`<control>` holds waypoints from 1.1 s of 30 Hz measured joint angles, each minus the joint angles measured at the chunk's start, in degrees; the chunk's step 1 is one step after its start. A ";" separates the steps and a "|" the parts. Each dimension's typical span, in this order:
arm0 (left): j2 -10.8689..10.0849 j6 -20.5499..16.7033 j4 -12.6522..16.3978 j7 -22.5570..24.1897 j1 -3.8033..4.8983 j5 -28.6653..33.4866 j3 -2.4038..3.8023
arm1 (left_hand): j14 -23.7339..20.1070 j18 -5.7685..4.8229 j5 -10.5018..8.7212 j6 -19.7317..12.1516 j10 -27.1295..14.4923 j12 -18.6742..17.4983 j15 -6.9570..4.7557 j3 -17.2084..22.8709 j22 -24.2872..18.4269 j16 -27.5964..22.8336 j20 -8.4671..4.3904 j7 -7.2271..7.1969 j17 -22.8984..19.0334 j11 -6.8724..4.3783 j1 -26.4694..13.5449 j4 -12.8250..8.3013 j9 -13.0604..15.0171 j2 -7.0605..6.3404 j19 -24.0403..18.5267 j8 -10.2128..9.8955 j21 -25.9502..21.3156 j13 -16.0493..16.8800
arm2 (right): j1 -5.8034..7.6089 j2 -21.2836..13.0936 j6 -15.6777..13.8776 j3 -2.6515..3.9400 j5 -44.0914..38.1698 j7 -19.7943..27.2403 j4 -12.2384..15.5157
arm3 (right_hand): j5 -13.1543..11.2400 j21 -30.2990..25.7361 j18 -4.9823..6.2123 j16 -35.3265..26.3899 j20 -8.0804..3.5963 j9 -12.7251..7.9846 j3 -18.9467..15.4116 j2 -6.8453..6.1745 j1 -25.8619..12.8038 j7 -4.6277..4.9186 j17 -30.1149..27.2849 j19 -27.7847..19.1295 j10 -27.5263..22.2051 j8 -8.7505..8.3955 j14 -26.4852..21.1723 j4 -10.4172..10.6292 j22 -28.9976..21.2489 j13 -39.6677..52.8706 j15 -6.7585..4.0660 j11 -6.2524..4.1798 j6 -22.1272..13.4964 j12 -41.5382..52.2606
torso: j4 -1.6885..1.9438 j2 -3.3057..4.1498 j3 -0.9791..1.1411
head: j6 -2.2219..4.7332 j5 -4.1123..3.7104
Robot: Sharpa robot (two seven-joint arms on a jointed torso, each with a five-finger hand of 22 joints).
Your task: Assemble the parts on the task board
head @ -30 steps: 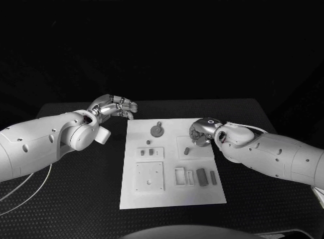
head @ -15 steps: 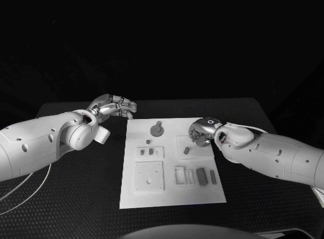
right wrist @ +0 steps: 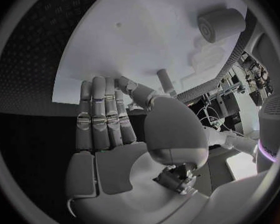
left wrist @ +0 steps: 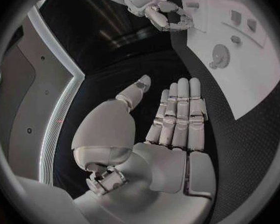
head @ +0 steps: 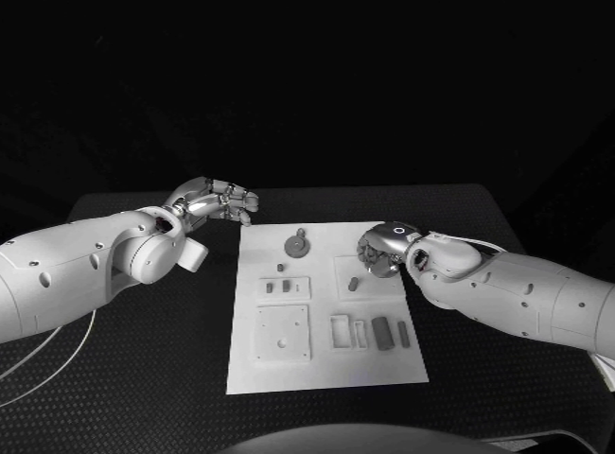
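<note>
Black table [head: 144, 378] carries the white task board [head: 322, 369] at centre, long side running near to far. Left hand [head: 215, 201] hangs over the table just off the board's far-left corner, fingers straight and side by side, thumb apart, holding nothing. Right hand [head: 383, 252] sits over the board's right edge, fingers straight, empty too. Grey parts on board: round gear-like piece [head: 298, 248] at far end, dark block [head: 383, 333] and slim bar [head: 403, 335] near right, small peg [head: 354, 284] mid-board by the right hand
</note>
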 measured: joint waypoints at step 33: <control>-0.01 0.02 -0.64 -0.16 0.00 0.01 0.00 | 0.20 0.10 0.00 0.00 0.00 0.00 -0.21 0.00 -0.04 0.00 -0.21 0.00 0.36 0.00 0.00 0.00 -0.04 0.00 0.21 0.00 0.00 -0.04 | -0.43 -1.79 -3.37 -0.23 -0.15 -0.95 2.32 | 0.16 -0.02 -0.04 0.24 -0.52 1.09 -0.04 -0.46 1.67 -0.64 0.69 0.96 1.71 0.28 1.25 -0.02 1.05 -11.48 -0.45 -0.65 1.01 -2.16 | 0.00 -0.03 0.01 | -0.25 -0.25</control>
